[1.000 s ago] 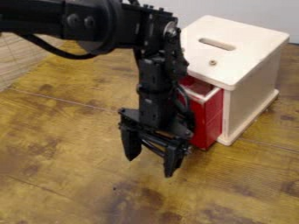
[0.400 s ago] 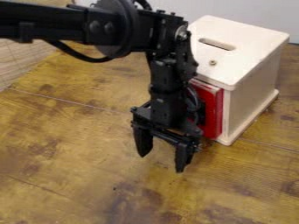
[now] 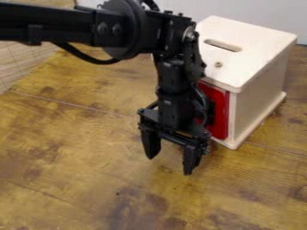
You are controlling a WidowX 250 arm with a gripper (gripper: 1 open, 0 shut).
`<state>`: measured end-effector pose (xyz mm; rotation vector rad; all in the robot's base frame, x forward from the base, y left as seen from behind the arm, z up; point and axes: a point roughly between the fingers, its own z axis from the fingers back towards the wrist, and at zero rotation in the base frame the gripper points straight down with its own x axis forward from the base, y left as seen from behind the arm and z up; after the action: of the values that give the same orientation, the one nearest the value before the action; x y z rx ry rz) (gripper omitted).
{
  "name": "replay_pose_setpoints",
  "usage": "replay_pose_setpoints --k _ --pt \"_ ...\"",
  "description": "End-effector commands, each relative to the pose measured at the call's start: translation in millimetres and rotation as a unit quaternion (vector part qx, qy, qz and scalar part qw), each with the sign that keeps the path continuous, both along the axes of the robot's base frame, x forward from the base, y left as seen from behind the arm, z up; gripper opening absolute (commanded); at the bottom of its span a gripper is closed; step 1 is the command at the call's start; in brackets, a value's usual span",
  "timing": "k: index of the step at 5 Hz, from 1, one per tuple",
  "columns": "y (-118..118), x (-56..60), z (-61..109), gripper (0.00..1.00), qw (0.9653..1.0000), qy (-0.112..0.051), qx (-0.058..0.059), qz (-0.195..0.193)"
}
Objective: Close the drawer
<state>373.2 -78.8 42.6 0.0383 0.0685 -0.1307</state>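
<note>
Drawer (image 3: 218,110) closing is the work in hand, and the end effector (image 3: 174,148) is placed in front of the red box for it, low over the table (image 3: 72,153). Its two black fingers are spread well apart and pointed downward, with bare wood seen between them; nothing is seen to be gripped. Such a pose suits pushing rather than grasping: the drawer is probably meant to be pressed home by the body or back of the end effector, so no closing of the fingers seems to be called for.

Behind the end effector, the red side of the drawer is seen at the near left of the cream cabinet (image 3: 249,56), low down under its top. Only a strip of red is shown; the front plate and loop handle cannot be told apart from the black arm (image 3: 126,31) that is held across them. For that reason, whether contact is being made cannot be told, nor can the last bit of gap be judged. By the little red left in sight, the drawer is judged to be nearly or fully in.

If any travel remains, a short, level push toward the cabinet would be called for, after which the arm should be drawn straight back. The handle could be caught by a finger and the drawer pulled out again, or the cabinet could be shoved along the table if pressed too hard.
</note>
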Motion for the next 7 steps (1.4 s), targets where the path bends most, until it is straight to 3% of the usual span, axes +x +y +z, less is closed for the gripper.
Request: replay_pose_setpoints --k 1,3,7 --pt "3.8 8.3 31.0 1.0 0.9982 -0.06 -0.003 0.0" --pt "2.8 4.2 45.8 1.0 0.9972 -0.075 -0.002 -0.002" --pt "-2.8 4.2 41.1 1.0 0.996 -0.089 -0.004 0.002"
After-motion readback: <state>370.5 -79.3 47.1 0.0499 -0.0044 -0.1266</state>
